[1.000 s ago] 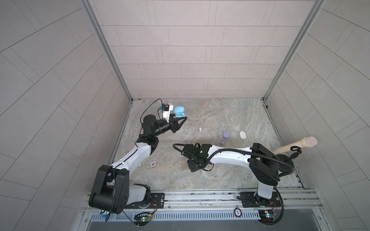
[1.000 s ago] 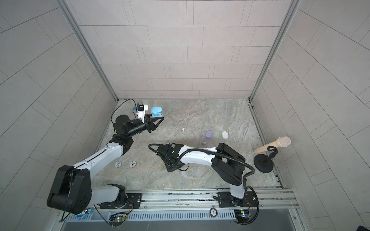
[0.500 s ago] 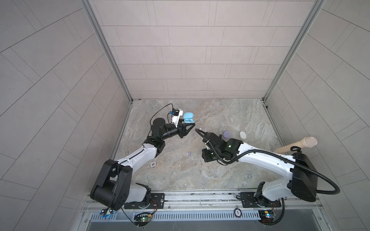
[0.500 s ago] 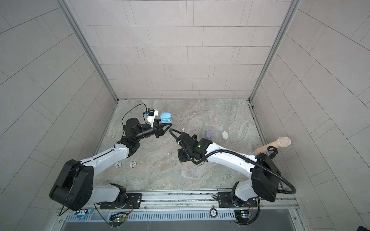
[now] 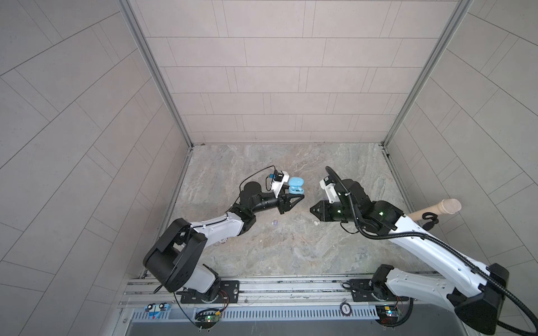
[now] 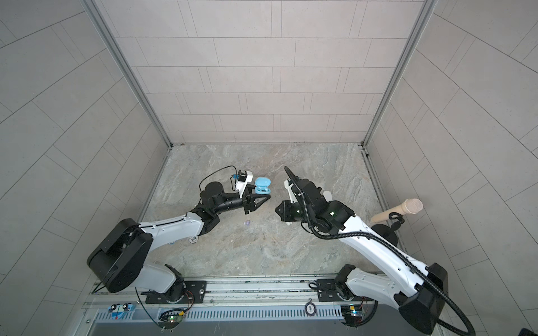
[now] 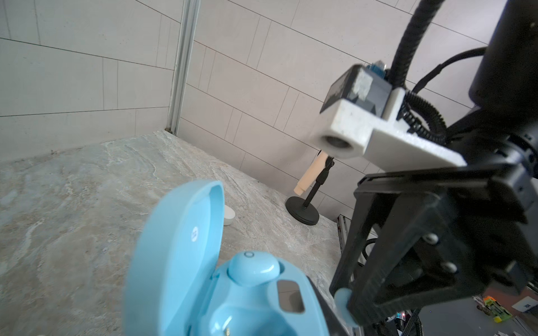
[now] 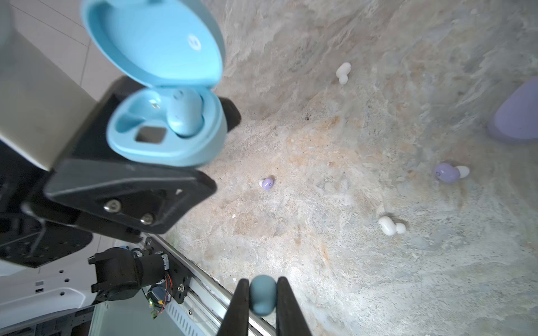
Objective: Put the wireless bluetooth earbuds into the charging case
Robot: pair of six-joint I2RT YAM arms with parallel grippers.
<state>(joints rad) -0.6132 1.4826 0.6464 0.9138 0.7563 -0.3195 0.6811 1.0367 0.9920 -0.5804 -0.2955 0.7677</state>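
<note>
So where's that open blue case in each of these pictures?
In a top view: the open blue case is near the middle, at the tip of the left pincer.
In a top view: the same spot.
Left wrist view: close up, lid raised.
Right wrist view: close up, lid open.
Shared landmark: the right pincer, holding an earbud, opposite the case in every view.

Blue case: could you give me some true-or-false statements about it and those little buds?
The case has its lid open. True.
Both its slots are filled. False: there is one seated bud; the other slot is empty.
The right gripper holds a blue bud. True.
The case lies on the floor. False: the left gripper holds it up.
Two lilac buds lie loose on the table. True.
</note>
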